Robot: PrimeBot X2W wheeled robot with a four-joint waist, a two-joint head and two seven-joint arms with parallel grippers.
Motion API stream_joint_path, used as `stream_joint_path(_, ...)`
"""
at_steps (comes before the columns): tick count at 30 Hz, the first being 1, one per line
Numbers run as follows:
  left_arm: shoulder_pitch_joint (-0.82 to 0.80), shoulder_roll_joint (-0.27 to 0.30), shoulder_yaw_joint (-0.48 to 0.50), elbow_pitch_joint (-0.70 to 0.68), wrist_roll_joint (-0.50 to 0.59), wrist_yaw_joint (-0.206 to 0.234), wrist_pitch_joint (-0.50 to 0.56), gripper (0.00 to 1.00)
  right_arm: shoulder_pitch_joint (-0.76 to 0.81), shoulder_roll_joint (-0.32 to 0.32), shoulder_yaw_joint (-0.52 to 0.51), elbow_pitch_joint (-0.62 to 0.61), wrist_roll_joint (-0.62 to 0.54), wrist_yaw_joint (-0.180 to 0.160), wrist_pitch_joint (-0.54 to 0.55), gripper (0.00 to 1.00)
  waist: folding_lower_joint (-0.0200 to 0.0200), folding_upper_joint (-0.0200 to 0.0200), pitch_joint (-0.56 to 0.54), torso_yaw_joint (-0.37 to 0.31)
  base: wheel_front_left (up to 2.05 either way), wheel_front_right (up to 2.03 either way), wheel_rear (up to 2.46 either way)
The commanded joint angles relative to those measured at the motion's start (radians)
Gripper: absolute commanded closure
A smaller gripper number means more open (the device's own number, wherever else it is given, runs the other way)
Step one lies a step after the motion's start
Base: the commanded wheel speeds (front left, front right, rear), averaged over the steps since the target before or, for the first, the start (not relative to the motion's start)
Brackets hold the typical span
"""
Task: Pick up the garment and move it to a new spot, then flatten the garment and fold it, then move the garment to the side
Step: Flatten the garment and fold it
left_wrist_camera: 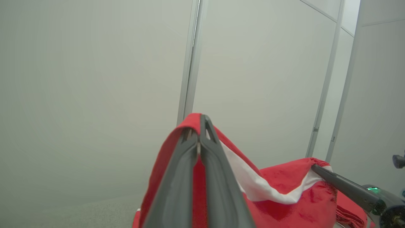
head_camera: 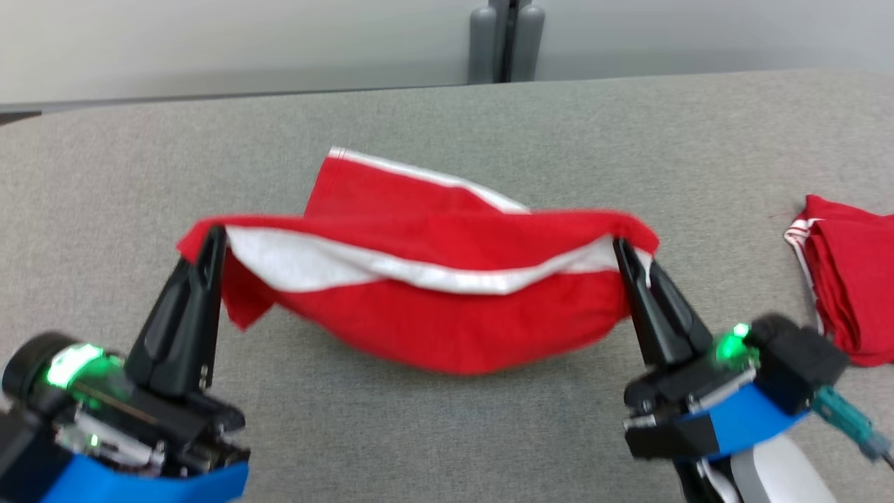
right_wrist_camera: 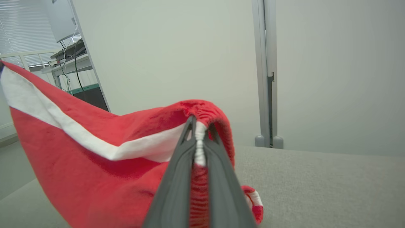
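Red garment held slack between two grippers over grey table

At left, the left gripper (head_camera: 211, 237) is clenched on one corner of the red-and-white garment (head_camera: 433, 328), which sags mid-scene, its far part lying on the table (head_camera: 447, 433). The right gripper (head_camera: 621, 248) grips the opposite corner. Far right, well apart, lies a folded red pile (head_camera: 848, 279).

My left gripper (head_camera: 213, 241) and right gripper (head_camera: 621, 250) both have long black tapered fingers (head_camera: 183, 314), black housings (head_camera: 803, 360), blue cuffs (head_camera: 740, 419) and green lights (head_camera: 70, 363). I see a teal plug (head_camera: 841, 417) by the white right forearm (head_camera: 789, 469).
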Motion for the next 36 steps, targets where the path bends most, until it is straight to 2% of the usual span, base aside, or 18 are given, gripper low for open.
stream_joint_path(1,0.063,0.021,0.007,-0.052,0.009,0.020,0.003,1.00,0.080,0.006,-0.009,-0.049,0.019,0.000,0.022,1.00,0.0004,0.0000,-0.032,-0.026,0.00,0.00,0.00)
stream_joint_path(5,0.181,0.075,-0.007,-0.130,0.025,0.041,0.061,1.00,0.208,0.005,-0.016,-0.135,0.015,0.000,0.092,1.00,0.0004,0.0000,-0.039,-0.039,0.00,0.00,0.00)
stream_joint_path(9,0.214,0.090,-0.010,-0.127,0.000,0.043,0.091,1.00,0.251,0.018,-0.011,-0.150,0.036,0.000,0.140,1.00,0.0004,0.0000,-0.033,-0.048,0.00,0.00,0.00)
stream_joint_path(11,0.204,0.081,-0.009,-0.096,-0.031,0.036,0.098,1.00,0.250,0.026,-0.013,-0.129,0.045,0.000,0.158,1.00,0.0004,0.0000,-0.024,-0.052,0.00,0.00,0.00)
stream_joint_path(16,0.091,0.079,-0.018,0.059,-0.059,0.008,0.081,1.00,0.182,0.048,-0.027,-0.031,0.052,0.000,0.166,1.00,0.0004,0.0000,0.008,-0.058,0.00,0.00,0.00)
stream_joint_path(21,-0.098,0.051,-0.088,0.227,-0.070,-0.012,0.081,1.00,0.099,0.072,-0.060,0.088,0.049,0.000,0.168,1.00,0.0004,0.0000,0.055,-0.055,0.00,0.00,0.00)
stream_joint_path(28,-0.380,0.013,-0.218,0.498,-0.068,-0.017,0.089,1.00,-0.027,0.086,-0.046,0.211,0.049,0.000,0.153,1.00,0.0004,0.0000,0.144,-0.075,0.00,0.00,0.00)
stream_joint_path(36,-0.584,0.001,-0.270,0.765,-0.055,-0.017,0.076,1.00,-0.147,0.089,-0.005,0.303,0.075,0.000,0.108,1.00,0.0004,0.0000,0.214,-0.097,0.00,0.00,0.00)
